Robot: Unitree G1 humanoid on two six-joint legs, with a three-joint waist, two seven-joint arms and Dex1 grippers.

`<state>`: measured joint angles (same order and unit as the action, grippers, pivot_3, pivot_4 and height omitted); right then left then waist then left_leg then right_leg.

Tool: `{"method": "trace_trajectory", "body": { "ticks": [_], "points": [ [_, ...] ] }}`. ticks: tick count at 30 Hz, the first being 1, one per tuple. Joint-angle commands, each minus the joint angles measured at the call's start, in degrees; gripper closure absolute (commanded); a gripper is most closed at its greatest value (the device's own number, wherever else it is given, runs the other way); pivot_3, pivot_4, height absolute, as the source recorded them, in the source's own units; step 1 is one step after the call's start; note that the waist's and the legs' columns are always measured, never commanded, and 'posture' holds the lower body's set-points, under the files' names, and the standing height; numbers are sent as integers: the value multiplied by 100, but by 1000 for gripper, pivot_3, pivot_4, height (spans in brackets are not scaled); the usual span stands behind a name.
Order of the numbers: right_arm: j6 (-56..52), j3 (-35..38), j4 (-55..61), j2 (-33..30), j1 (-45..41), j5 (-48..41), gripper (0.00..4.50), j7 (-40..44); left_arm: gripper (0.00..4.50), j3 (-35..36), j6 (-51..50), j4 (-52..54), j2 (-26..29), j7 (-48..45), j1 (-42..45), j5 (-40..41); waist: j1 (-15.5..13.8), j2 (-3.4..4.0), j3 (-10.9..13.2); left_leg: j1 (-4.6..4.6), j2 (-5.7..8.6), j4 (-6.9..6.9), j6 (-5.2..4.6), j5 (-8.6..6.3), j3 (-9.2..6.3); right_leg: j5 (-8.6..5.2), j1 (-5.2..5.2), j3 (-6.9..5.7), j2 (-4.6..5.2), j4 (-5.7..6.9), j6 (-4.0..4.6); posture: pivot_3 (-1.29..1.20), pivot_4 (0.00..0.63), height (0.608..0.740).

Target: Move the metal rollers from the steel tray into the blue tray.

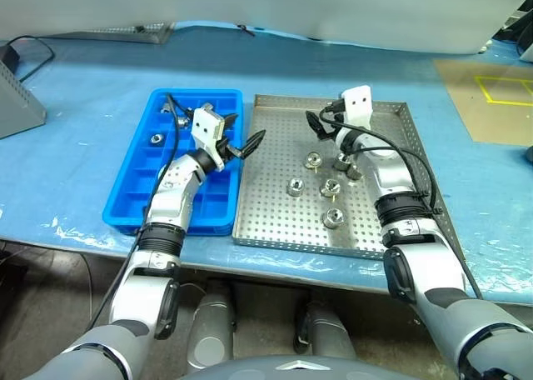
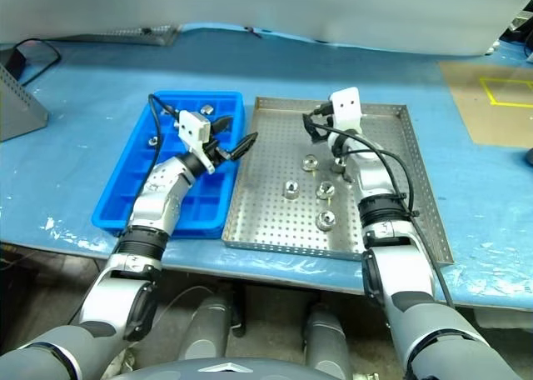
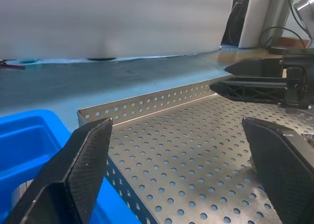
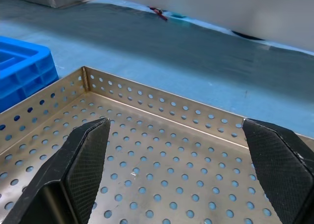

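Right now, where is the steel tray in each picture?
Left eye: steel tray centre, right of the blue tray.
Right eye: centre, same neighbour.
Left wrist: across the lower right.
Right wrist: lower half.
Shared landmark: the tray's holes.

We see our left arm covering the middle cells of the blue tray (image 1: 133, 188), so we cannot tell what lies in them. Our right wrist hides part of one metal part (image 1: 353, 172) in the steel tray (image 1: 275, 222). Both wrist views cut off both trays, and the fingers (image 3: 73, 180) of the left tool blur up close.
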<state>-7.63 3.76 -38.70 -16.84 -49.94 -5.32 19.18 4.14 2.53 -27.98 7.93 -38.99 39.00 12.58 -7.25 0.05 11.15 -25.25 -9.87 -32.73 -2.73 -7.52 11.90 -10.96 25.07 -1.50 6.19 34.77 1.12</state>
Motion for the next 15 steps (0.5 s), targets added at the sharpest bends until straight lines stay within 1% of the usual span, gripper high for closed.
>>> {"method": "trace_trajectory", "body": {
  "ticks": [1,3,7,12,15],
  "points": [
    [57,151,340,-170,-29,-33,0,-19,34,38,220,-254,-99,5,352,122,7,0,0,0,0,0,1,1,0,0,0,0,0,0,0,88,150,740],
    [-17,163,512,-263,74,-14,0,-45,34,75,329,-509,-133,-37,498,145,21,0,0,0,1,-1,1,1,0,0,0,2,0,0,0,47,150,740],
    [-309,183,1321,-491,446,-108,0,141,34,162,480,-921,-182,-251,817,305,57,0,0,0,1,0,1,2,1,0,0,3,-2,-1,-1,-48,150,740],
    [-895,332,2539,-704,1101,-414,0,367,34,-77,510,-1368,-29,-973,1097,205,201,-1,0,1,1,-1,0,1,2,0,0,5,-3,-2,-1,-122,150,740],
    [-1184,424,3287,-742,1551,-692,0,544,34,-212,439,-1601,164,-1465,1269,125,285,-1,0,3,-1,-1,0,1,2,-1,0,6,-4,-2,-1,-181,150,740]
  ]
}}
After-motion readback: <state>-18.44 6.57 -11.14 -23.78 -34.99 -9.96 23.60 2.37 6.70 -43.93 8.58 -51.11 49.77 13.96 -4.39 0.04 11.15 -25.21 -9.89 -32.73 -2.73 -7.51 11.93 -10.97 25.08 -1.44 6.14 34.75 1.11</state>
